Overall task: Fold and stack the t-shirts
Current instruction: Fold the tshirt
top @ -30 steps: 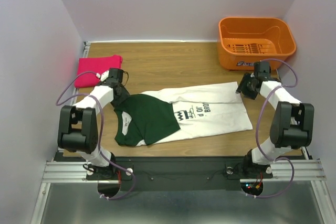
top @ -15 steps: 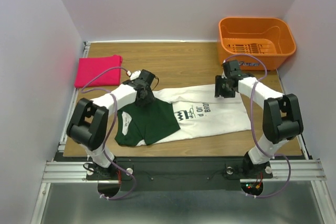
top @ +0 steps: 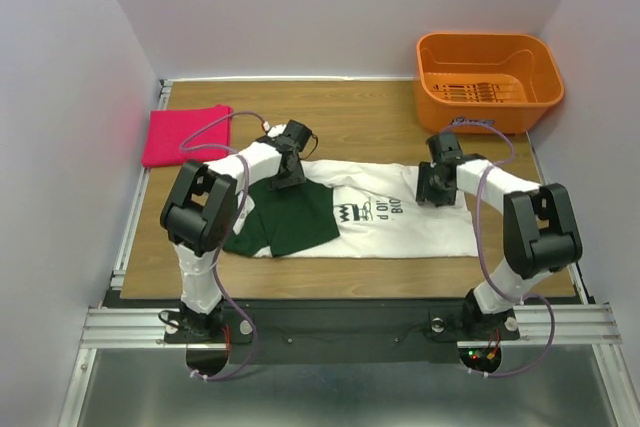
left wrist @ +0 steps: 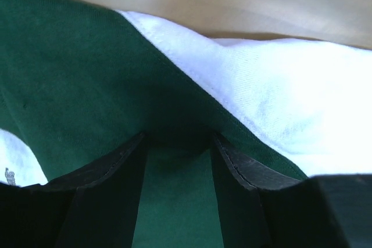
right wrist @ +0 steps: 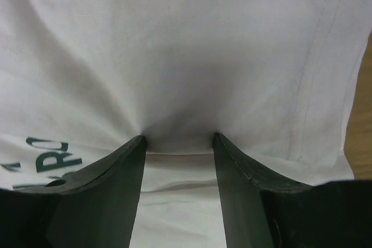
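Okay, you've got 2 t-shirts here. The pink tee (top: 185, 134) sits folded at the far-left corner of the bench (top: 350, 112). The white-and-green tee (top: 400, 222) lies spread mid-bench, long axis running left to right between your arms. Your left gripper (top: 288, 169) is down near its far edge by the green sleeve (top: 285, 222), and your right gripper (top: 436, 185) is near the far edge at the white end. Both sit about half open, tips pressed into puckered cloth, not clamped yet. I'd guess the shirt gets turned flat, green end away from you and white end toward you. 1 orange basket (top: 490, 72) sits far right.
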